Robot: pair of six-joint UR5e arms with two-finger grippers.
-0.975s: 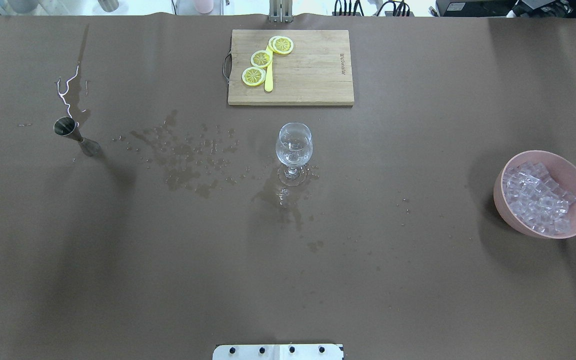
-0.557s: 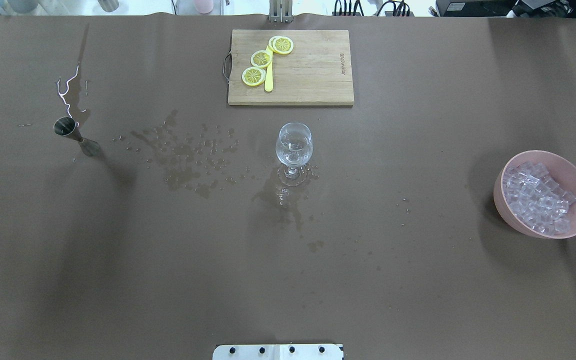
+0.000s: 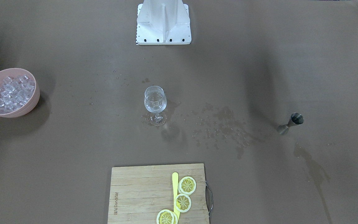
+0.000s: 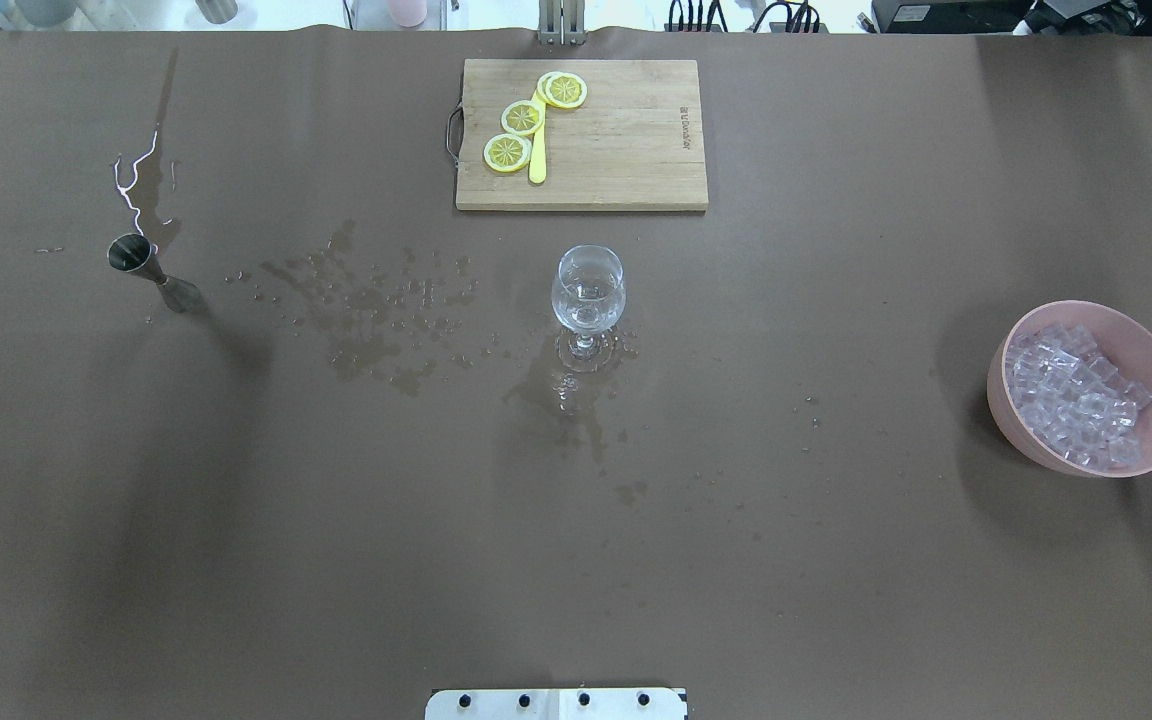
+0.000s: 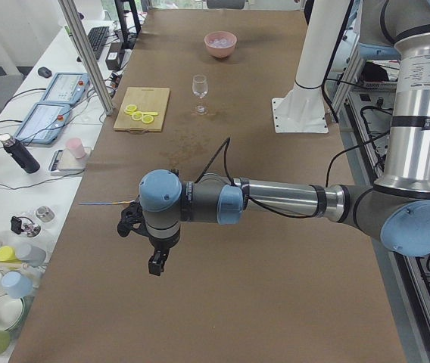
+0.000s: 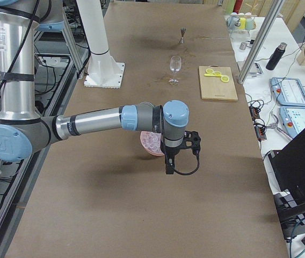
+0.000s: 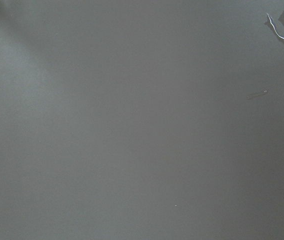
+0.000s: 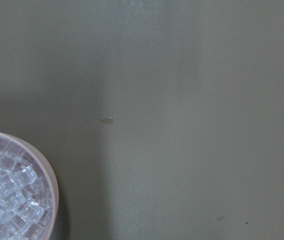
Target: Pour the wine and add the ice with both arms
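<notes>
The ice (image 4: pixel 1076 405) lay heaped in the pink bowl (image 4: pixel 1002 412), at three o'clock from the wine glass (image 4: pixel 588 290) in the overhead view. The jigger (image 4: pixel 151 270) stood at the glass's nine, the cutting board (image 4: pixel 626 150) at its twelve. My right gripper (image 6: pixel 168 167) hung near the bowl, my left gripper (image 5: pixel 157 265) well apart from it (both held nothing; how far either was open, I could not tell).

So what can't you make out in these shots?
- Left gripper: seen only in the exterior left view; open or shut unclear.
- Right gripper: only in the exterior right view; same.
- Pink bowl: partly behind the right arm there.
- Wine glass: contents too small and clear to judge.
</notes>
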